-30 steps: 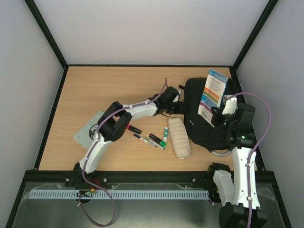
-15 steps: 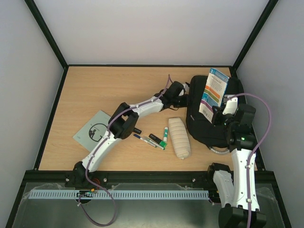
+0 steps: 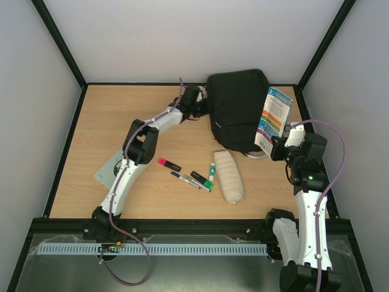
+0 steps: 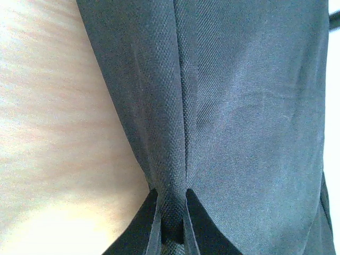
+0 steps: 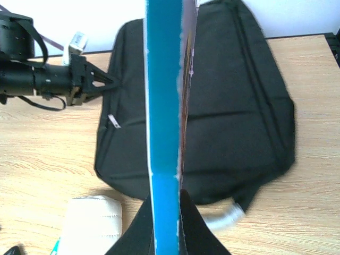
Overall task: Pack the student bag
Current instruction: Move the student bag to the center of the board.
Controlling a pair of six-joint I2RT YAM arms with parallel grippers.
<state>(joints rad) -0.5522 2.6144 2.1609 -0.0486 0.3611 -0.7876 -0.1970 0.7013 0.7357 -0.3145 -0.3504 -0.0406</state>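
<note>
Student bag (image 3: 237, 106): lying flat at the far edge of the bench (image 3: 115, 115), right of centre.
Right end effector (image 3: 276, 146): clamped on an upright book (image 3: 273, 118), just beside the bag's right edge.
Left end effector (image 4: 172, 215): pinched together on fabric at the bag's left edge.

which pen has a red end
The leftmost pen, red at one end and black at the other; the rest are blue, black and green.

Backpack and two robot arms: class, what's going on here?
The left gripper is shut on a fold of the black backpack at the far side of the table. The right gripper holds a book upright beside it. A beige pencil case and pens lie unpacked.
</note>
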